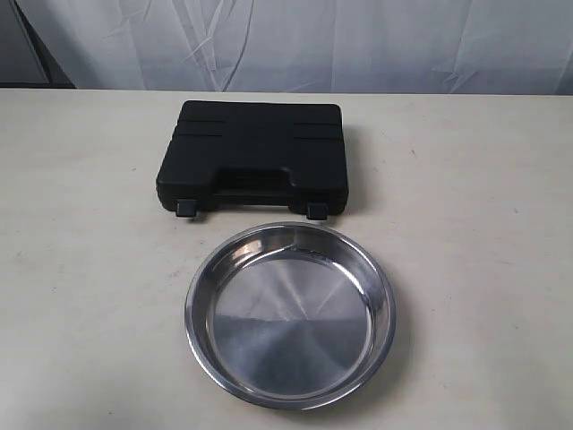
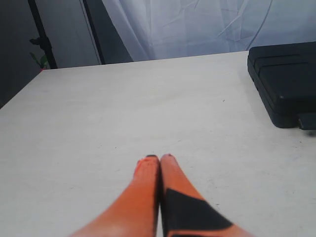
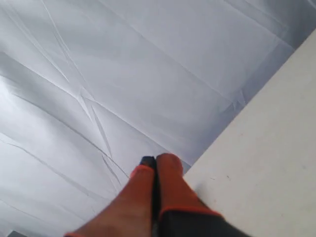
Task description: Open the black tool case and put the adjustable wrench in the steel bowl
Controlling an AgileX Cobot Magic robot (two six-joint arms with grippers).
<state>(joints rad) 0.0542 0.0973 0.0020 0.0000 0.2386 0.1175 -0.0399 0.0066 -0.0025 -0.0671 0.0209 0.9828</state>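
Steel bowl (image 1: 291, 322): round, shiny, lying upright on the pale worktop (image 1: 89, 269), just in front of the case.
Black tool case (image 1: 255, 152): flat, lid down, handle slot and two latches (image 1: 185, 208) facing the bowl.
Left tool (image 2: 159, 159): orange fingers pressed together, gripping nothing, above the worktop, well apart from the case.
Right tool (image 3: 154, 162): fingers together, empty, near the worktop edge, white cloth (image 3: 123, 74) behind.

Pale table (image 1: 81, 269) — creased white curtain (image 1: 358, 45) behind; dark pole (image 2: 42, 38) off far corner.
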